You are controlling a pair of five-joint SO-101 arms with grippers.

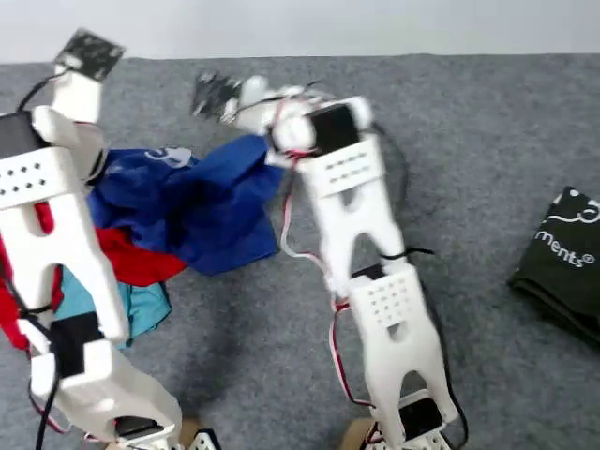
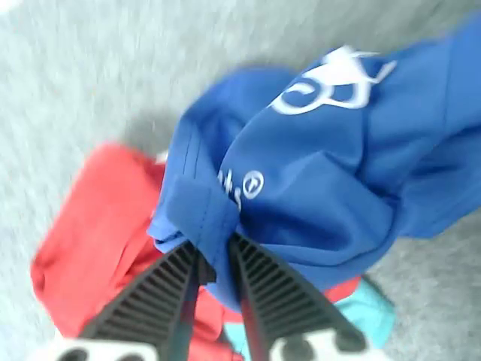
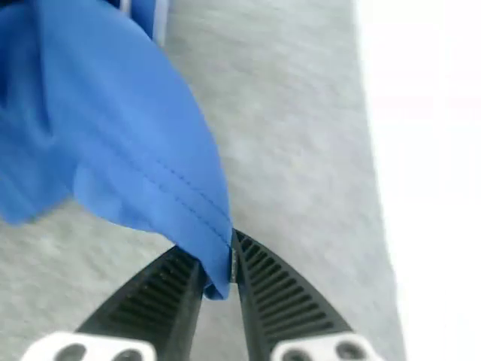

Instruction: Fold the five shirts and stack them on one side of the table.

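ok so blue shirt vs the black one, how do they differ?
The blue shirt is crumpled and loose; the black shirt is a compact bundle.
The blue shirt is pinched by the left gripper and the right gripper; the black shirt is touched by neither.
The blue shirt lies over a red shirt and a teal shirt; the black shirt sits alone on the table.
Both carry white print.
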